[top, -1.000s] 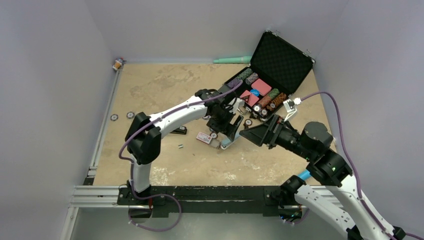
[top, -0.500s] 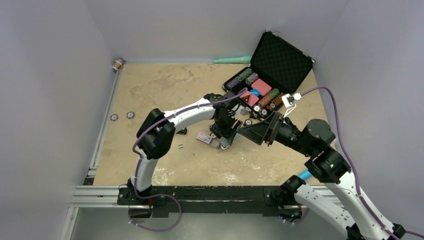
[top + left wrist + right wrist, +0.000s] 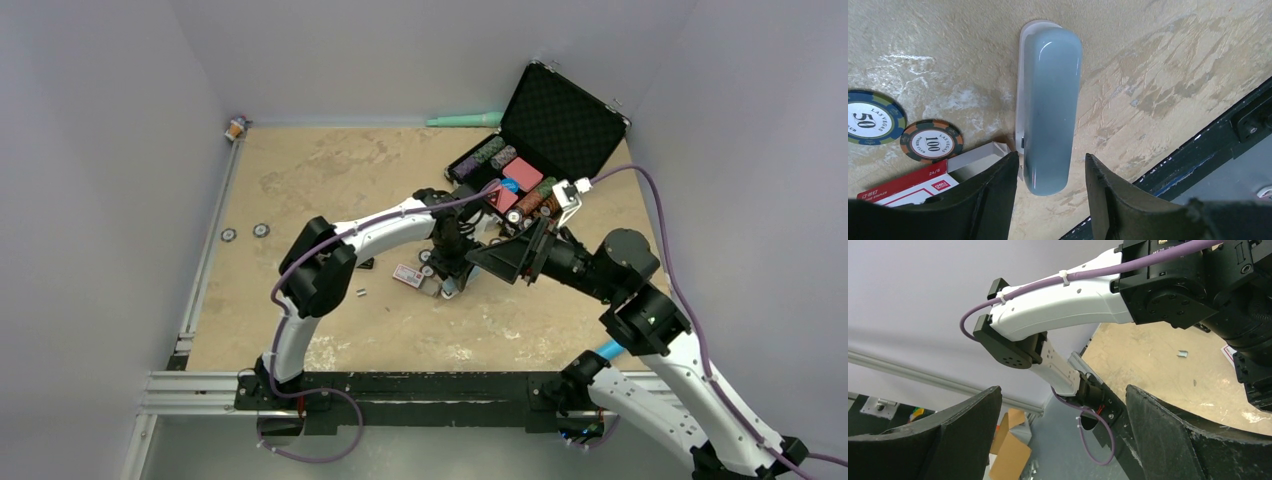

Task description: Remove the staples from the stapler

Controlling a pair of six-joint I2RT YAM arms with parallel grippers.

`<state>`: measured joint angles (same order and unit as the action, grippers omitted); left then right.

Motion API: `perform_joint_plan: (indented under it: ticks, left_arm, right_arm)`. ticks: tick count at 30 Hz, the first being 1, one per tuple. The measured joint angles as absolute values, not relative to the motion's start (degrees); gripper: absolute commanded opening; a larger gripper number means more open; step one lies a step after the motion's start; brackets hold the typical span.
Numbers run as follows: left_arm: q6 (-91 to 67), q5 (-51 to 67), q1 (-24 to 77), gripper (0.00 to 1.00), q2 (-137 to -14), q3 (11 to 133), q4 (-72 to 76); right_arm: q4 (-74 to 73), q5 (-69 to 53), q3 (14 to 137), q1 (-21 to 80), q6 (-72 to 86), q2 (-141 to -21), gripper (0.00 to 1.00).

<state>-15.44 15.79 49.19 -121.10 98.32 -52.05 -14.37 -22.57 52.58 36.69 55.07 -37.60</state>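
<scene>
The black stapler (image 3: 365, 263) lies on the table just right of the left arm's elbow, which partly covers it. A tiny grey strip of staples (image 3: 360, 293) sits on the board in front of it, also small in the right wrist view (image 3: 1182, 354). My left gripper (image 3: 450, 278) (image 3: 1051, 159) points down over a pale blue rounded block (image 3: 1050, 105). Its jaws straddle the block's near end, with a gap still showing on the right side. My right gripper (image 3: 492, 262) (image 3: 1063, 390) hovers wide open beside the left wrist, holding nothing.
A red-and-white staple box (image 3: 900, 186) (image 3: 407, 274) and two poker chips (image 3: 870, 116) (image 3: 931, 141) lie left of the blue block. An open black case (image 3: 560, 120) of chips stands back right. Two more chips (image 3: 228, 235) lie at the table's left edge.
The left arm lowered over the pale blue block, its jaws narrowing around it. The right arm moved left and back, closer to the left wrist, still open.
</scene>
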Motion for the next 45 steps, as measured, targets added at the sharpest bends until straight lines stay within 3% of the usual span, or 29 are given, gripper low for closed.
perform_joint_plan:
  ticks: [7,11,15,17,28,45]
  left_arm:
    - [-15.4,14.6,49.9,0.5,-122.1,98.6,-53.1]
    - [-15.4,13.9,50.1,0.37,-122.7,98.6,-53.8]
    - [-15.4,13.8,50.3,0.07,-123.3,99.4,-54.5]
    - [-15.4,13.7,50.4,0.0,-123.6,100.0,-54.9]
    - [-18.7,19.6,50.6,0.0,-121.9,101.5,-56.0]
    - [-23.0,26.2,45.4,0.0,-105.5,100.1,-62.1]
  right_arm:
    - [-12.9,-23.7,52.5,36.7,55.0,-39.5,0.99]
    - [-11.9,-23.9,52.2,36.7,55.1,-40.3,0.99]
    - [-11.4,-24.2,52.0,36.7,55.1,-40.7,0.99]
    - [-10.9,-24.6,52.0,36.7,55.1,-40.9,0.99]
    - [-9.8,-25.1,52.0,36.7,54.9,-44.0,0.99]
    - [-8.2,-22.1,54.4,36.7,52.9,-44.6,0.99]
